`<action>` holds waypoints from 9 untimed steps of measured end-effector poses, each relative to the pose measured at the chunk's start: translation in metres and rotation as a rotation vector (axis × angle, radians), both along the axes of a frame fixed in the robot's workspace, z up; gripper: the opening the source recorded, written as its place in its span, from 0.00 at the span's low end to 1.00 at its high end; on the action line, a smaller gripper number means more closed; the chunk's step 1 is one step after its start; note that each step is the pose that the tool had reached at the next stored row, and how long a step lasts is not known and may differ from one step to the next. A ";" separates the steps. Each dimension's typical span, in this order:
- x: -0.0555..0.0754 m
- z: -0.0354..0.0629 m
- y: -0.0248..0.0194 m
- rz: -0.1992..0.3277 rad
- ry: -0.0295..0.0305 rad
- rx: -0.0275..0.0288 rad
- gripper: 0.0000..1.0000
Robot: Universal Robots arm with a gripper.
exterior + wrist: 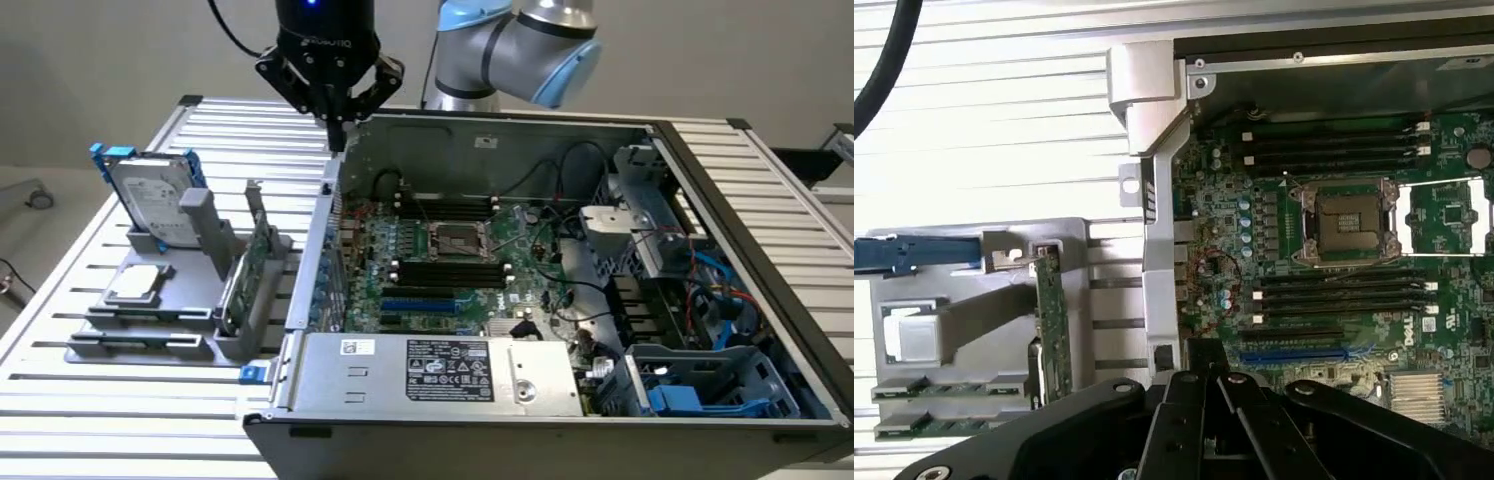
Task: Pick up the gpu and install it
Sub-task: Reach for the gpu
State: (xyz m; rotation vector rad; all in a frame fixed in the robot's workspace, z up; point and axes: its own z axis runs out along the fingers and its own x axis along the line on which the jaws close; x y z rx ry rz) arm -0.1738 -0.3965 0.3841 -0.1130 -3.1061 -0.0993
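Note:
The gpu (pixel 248 268) stands on edge in a grey holder (pixel 174 320) on the exterior view's left, green board up and silver bracket at the top. In the wrist view the gpu (pixel 1050 322) appears edge-on as a thin green strip beside the case wall. My gripper (pixel 338 138) hangs above the far left corner of the open computer case (pixel 427 375), well behind and above the gpu. Its black fingers (pixel 1199 385) are shut together with nothing between them. The motherboard (pixel 441 270) lies open inside the case, with blue and black slots near its front.
A silver hard drive in a blue frame (pixel 150 192) stands upright at the holder's far end, and a small square part (pixel 138 283) lies flat on it. Cables, a drive cage (pixel 681 385) and a power supply (pixel 441 372) crowd the case. Everything rests on a slatted metal table (pixel 80 400).

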 end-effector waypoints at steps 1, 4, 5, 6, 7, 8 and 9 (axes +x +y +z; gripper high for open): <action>-0.004 -0.0015 0.0003 0.000 -0.0001 0.0001 0.11; -0.018 -0.0058 0.0013 0.000 -0.0001 0.0001 0.11; -0.023 -0.0071 0.0016 0.000 -0.0001 0.0001 0.11; -0.027 -0.0085 0.0019 0.000 0.0000 0.0000 0.11; -0.032 -0.0100 0.0023 0.000 0.0000 0.0000 0.11; -0.037 -0.0115 0.0026 0.000 0.0000 0.0000 0.11; -0.041 -0.0130 0.0029 0.000 0.0000 0.0000 0.11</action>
